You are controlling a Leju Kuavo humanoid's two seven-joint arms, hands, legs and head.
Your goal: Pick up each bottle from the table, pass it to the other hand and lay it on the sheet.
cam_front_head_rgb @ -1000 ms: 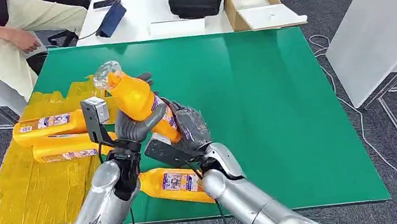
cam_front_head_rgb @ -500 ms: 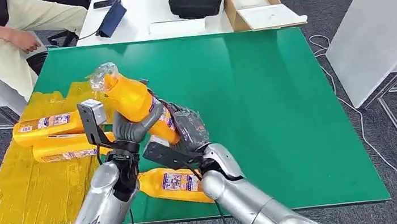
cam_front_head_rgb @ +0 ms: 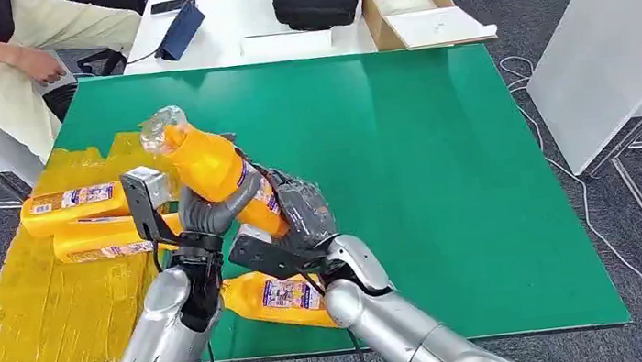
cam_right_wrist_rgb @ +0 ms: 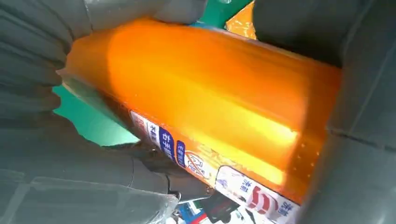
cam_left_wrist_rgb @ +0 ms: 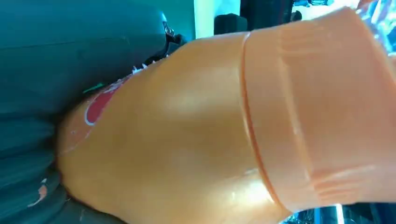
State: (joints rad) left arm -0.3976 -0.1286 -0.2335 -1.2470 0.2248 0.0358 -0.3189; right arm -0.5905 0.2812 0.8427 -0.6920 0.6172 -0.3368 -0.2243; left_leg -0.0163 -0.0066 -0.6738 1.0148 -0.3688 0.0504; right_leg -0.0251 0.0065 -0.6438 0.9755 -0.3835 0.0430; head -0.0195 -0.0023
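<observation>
Your left hand is wrapped around the middle of an orange plastic bottle with a clear cap, holding it tilted above the green table, cap end pointing up and away. Your right hand closes on the same bottle's lower end, so both hands grip it at once. In the right wrist view its label shows blue and red blocks with small characters too blurred for you to read. A second orange labelled bottle lies on the table just below your wrists. Two more orange bottles lie side by side on the crinkled yellow sheet: the farther one and the nearer one, their label print illegible. A seated person is beyond the sheet.
</observation>
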